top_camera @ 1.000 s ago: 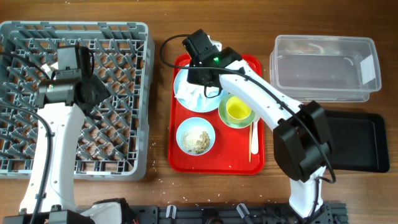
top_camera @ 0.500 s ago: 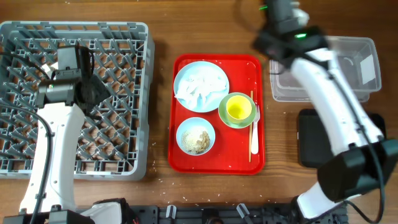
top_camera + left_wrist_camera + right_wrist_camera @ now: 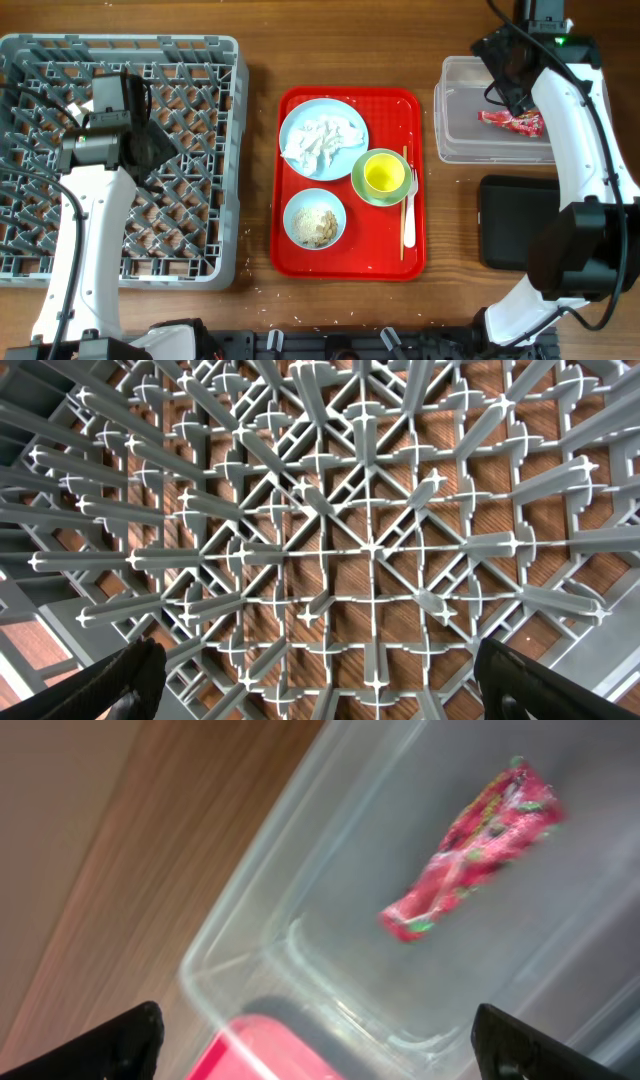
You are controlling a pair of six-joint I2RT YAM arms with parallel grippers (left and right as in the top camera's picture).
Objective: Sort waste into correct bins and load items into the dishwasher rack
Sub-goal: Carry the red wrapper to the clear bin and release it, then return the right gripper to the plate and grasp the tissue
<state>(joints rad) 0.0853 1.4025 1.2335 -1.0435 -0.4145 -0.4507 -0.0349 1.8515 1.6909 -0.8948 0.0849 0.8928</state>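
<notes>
The red wrapper [image 3: 512,121] [image 3: 470,850] lies loose inside the clear tub [image 3: 460,150] [image 3: 300,850]. My right gripper [image 3: 508,85] [image 3: 320,1045] hovers over the tub, open and empty. My left gripper [image 3: 150,145] [image 3: 320,680] hangs open above the grey dishwasher rack [image 3: 200,60] [image 3: 370,545], holding nothing. On the red serving tray [image 3: 290,255] sit the pale blue plate [image 3: 300,125] with white tissues [image 3: 322,140], a white bowl [image 3: 297,210] of food scraps [image 3: 316,225], and a yellow cup [image 3: 382,175] inside the mint-green bowl [image 3: 360,185]. Chopsticks [image 3: 404,235] and a white fork [image 3: 411,225] lie beside it.
The shallow black tray [image 3: 510,235] lies in front of the tub, partly covered by my right arm. The wooden table is bare near the rack's front corner [image 3: 262,290].
My right gripper swung from the plate on the red tray to above the clear tub and opened. The red wrapper now lies in the tub. The left arm has not moved.
</notes>
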